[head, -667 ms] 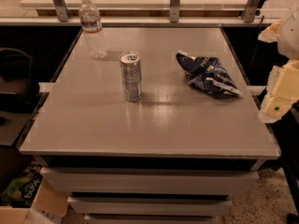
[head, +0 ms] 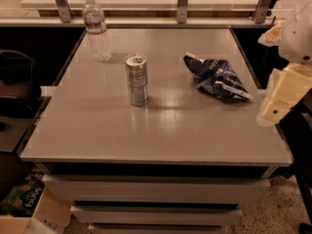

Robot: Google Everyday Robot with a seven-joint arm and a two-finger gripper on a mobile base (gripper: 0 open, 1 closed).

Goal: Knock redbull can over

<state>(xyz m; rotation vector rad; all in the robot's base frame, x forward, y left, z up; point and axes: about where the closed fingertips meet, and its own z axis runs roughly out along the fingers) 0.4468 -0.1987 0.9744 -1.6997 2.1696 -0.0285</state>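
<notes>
The redbull can [head: 137,80] is a slim silver can with blue panels. It stands upright near the middle of the grey table [head: 161,130], a little left of centre. My gripper [head: 281,97] is the cream-coloured part at the right edge of the view. It hangs beside the table's right edge, far to the right of the can and apart from it.
A clear water bottle [head: 96,29] with a white cap stands at the table's back left. A dark blue and white snack bag [head: 216,77] lies between the can and my gripper. A railing [head: 183,4] runs behind the table. A cardboard box [head: 29,213] sits on the floor at the lower left.
My arm at the right has shifted slightly to the left. The can, bottle and bag have not moved.
</notes>
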